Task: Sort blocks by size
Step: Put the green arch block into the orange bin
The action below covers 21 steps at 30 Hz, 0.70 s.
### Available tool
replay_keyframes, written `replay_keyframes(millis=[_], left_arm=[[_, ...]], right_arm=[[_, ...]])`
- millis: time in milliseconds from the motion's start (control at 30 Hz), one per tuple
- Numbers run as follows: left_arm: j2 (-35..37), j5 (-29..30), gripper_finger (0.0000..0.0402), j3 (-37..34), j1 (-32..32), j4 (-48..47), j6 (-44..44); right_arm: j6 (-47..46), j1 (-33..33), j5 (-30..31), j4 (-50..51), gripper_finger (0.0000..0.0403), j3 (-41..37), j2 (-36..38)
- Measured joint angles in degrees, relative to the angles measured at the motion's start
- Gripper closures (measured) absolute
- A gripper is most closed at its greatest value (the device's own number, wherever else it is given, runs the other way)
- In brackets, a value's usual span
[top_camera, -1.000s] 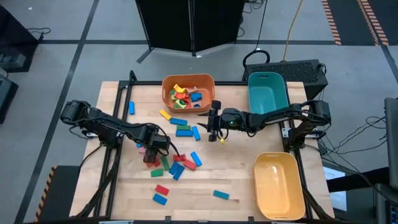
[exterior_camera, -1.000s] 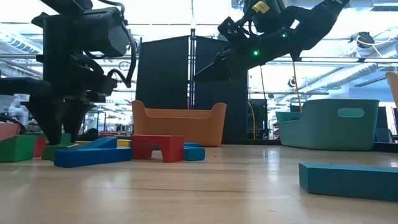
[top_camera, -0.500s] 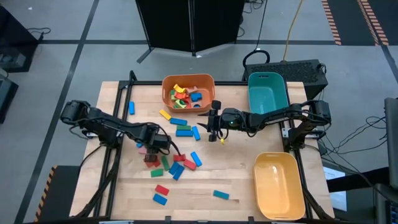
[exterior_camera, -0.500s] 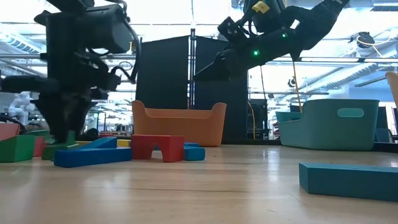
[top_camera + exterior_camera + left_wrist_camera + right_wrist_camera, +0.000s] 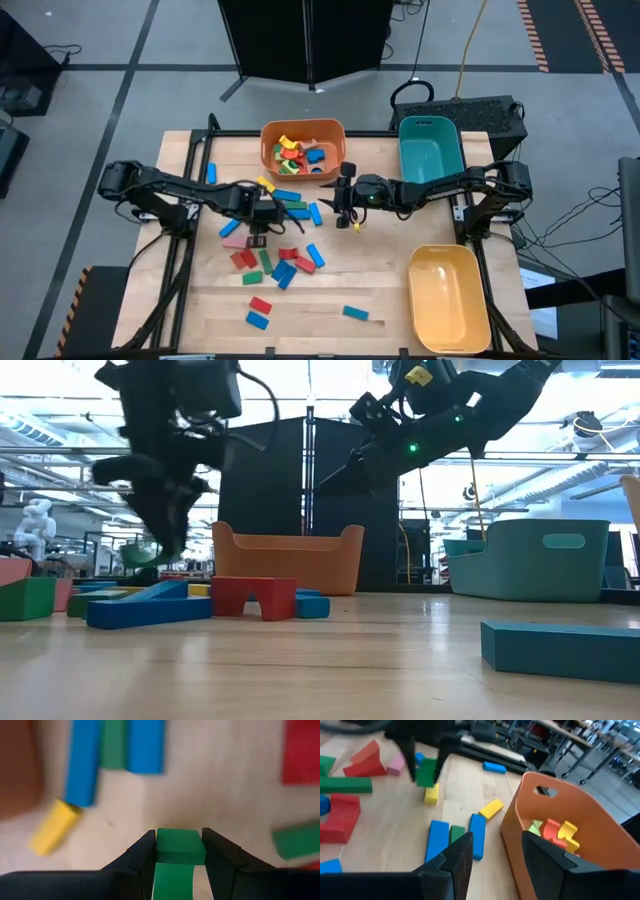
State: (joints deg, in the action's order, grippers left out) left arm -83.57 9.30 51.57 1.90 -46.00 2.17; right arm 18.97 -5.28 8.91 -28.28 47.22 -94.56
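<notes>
My left gripper [image 5: 257, 228] hangs over the middle of the table, shut on a green block [image 5: 180, 847]. The right wrist view shows the same green block [image 5: 426, 772] above the wood. Many more blocks lie loose below and around it: blue ones [image 5: 290, 205] and a red, green and blue heap [image 5: 272, 262]. Several blocks lie in the orange bin [image 5: 302, 148]. My right gripper [image 5: 345, 200] hovers right of the bin's near wall, open, with nothing between its fingers. My left gripper pinches the green block by two opposite sides [image 5: 159, 851] between its two fingers. The fingers come from above, pointing steeply down. The block hangs upright below them [image 5: 426, 779], lifted clear of the table and of the other blocks.
A teal bin [image 5: 430, 150] stands at the far right and a yellow bin [image 5: 448, 295] at the near right. A red arch block [image 5: 253, 598] and a long blue block [image 5: 150, 610] lie near the front. Stray blocks [image 5: 258, 312] lie by the near edge.
My left gripper has risen from the heap and gone toward the table's far edge and a little to the right. It has carried the green block off the wood and clear of the other blocks. My right gripper has kept still.
</notes>
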Motion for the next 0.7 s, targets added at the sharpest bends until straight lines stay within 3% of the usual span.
replay_keyframes(millis=[167,333,533,700], left_arm=[[0.0,4.9,0.0274,4.51,-3.73,0.72,-4.46],[0.0,5.63,0.0274,8.32,-8.44,5.54,-9.08],[0.0,5.34,0.0274,10.01,-14.14,17.37,-14.61],[0.0,0.17,0.0274,10.01,-19.66,25.93,-16.47]], right_arm=[[-1.78,0.0,0.0,2.88,0.0245,0.0,0.0],[-2.04,0.02,0.0,5.24,0.0245,0.0,0.0],[-2.87,0.02,0.0,6.61,0.0245,0.0,0.0],[-2.9,0.02,0.0,7.23,0.0245,0.0,0.0]])
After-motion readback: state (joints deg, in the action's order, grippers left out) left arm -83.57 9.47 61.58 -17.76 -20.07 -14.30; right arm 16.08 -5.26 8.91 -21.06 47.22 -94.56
